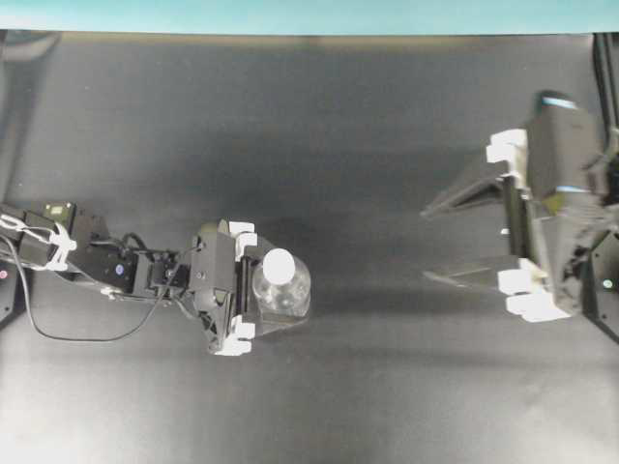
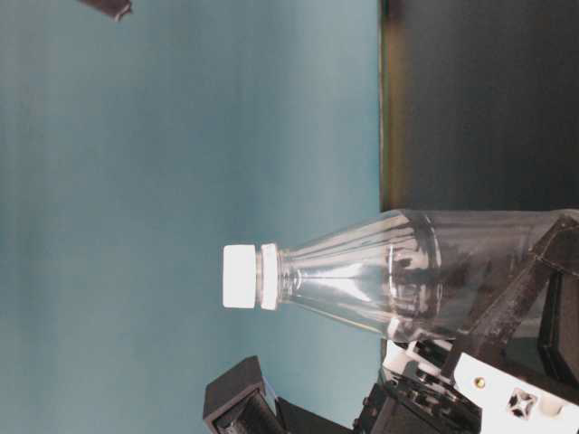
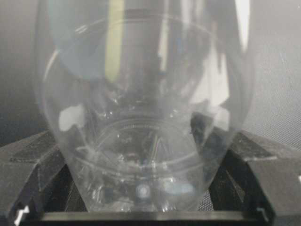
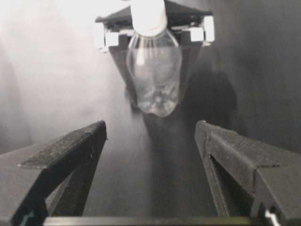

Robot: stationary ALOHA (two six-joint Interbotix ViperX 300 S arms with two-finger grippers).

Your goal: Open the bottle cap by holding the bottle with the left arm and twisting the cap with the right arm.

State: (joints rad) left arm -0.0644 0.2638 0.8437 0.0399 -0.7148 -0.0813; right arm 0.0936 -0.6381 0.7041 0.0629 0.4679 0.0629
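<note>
My left pincer [image 1: 276,307] clamps the bottle [image 1: 282,290] low on its clear body, standing it upright so the cap [image 1: 279,265] stays free on top for twisting. My right pincer [image 1: 443,244] is moving well apart from the bottle, fingers spread wide and aimed at it, ready to close on the cap. Around the bottle the dark matte bench [image 1: 319,135] shows nothing else; a teal wall [image 2: 136,181] rises behind.
</note>
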